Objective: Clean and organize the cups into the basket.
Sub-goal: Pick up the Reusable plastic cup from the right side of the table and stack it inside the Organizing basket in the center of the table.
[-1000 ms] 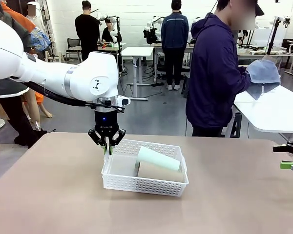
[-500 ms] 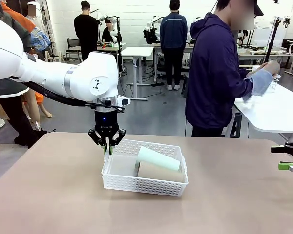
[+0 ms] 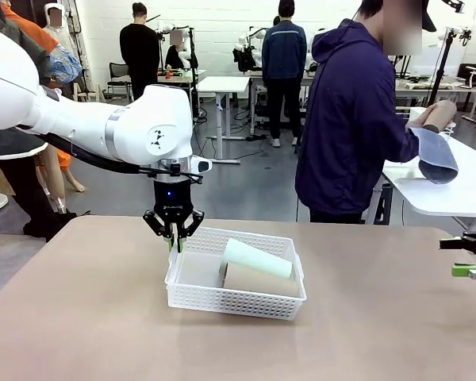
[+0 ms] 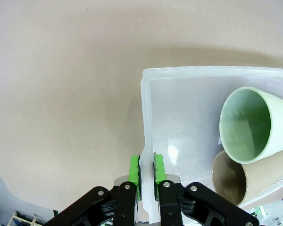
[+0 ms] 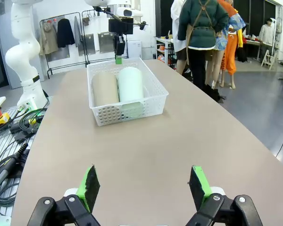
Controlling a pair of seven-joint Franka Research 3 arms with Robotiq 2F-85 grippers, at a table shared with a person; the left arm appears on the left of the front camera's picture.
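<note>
left gripper point(image 3: 174, 240): clamped on left wall of white perforated plastic basket point(image 3: 222, 300)
right gripper point(image 5: 145, 186): jaws spread wide, empty
in basket: mint green tumbler point(image 3: 256, 258), tan tumbler point(image 3: 258, 279), lying on sides
surroundings: person point(image 3: 349, 119) beyond holds tan cup point(image 3: 438, 115), blue cloth point(image 3: 436, 157)
open room: bare tabletop point(image 3: 87, 317) around basket

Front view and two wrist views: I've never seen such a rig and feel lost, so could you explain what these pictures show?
Two white robot arms share a table. The front view looks across it; each wrist view looks along one arm's own tool. The left tool is shut on the rim of a white basket, which holds a mint cup and a tan cup lying on their sides. The right tool is open and holds nothing. Beyond the table, a person holds another tan cup in a blue cloth.
</note>
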